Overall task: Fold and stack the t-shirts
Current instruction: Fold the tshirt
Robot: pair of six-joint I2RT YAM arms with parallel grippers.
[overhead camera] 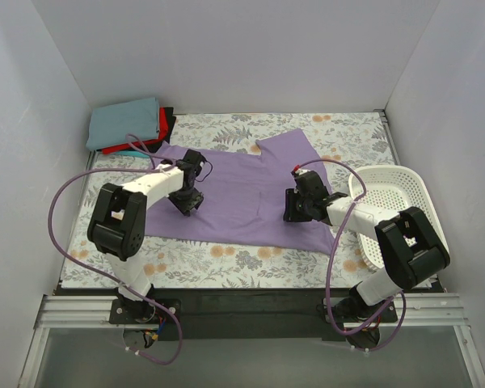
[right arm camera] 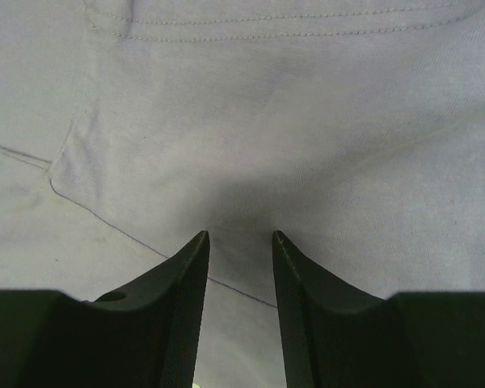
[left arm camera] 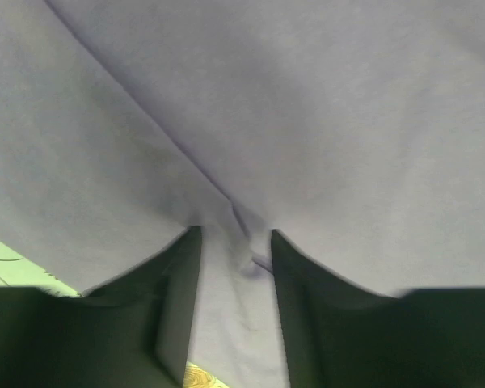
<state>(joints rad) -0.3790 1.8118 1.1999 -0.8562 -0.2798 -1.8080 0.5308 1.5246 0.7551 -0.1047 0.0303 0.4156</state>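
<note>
The lavender t-shirt (overhead camera: 242,182) lies spread across the floral table cover, with one sleeve pointing toward the back. My left gripper (overhead camera: 187,202) presses down on its left part. In the left wrist view the gripper (left arm camera: 236,234) is open, with a small pucker of purple cloth (left arm camera: 250,242) between the tips. My right gripper (overhead camera: 291,207) rests on the shirt's right part. In the right wrist view it (right arm camera: 240,236) is open over flat cloth (right arm camera: 250,121), with a hem seam further ahead. Folded t-shirts are stacked at the back left, a grey-blue one (overhead camera: 125,123) on top and a red one (overhead camera: 162,123) beneath it.
A white mesh basket (overhead camera: 404,174) stands at the right edge of the table, close to the right arm. White walls enclose the left, back and right sides. Purple cables loop off both arms. The floral cover (overhead camera: 226,259) shows in front of the shirt.
</note>
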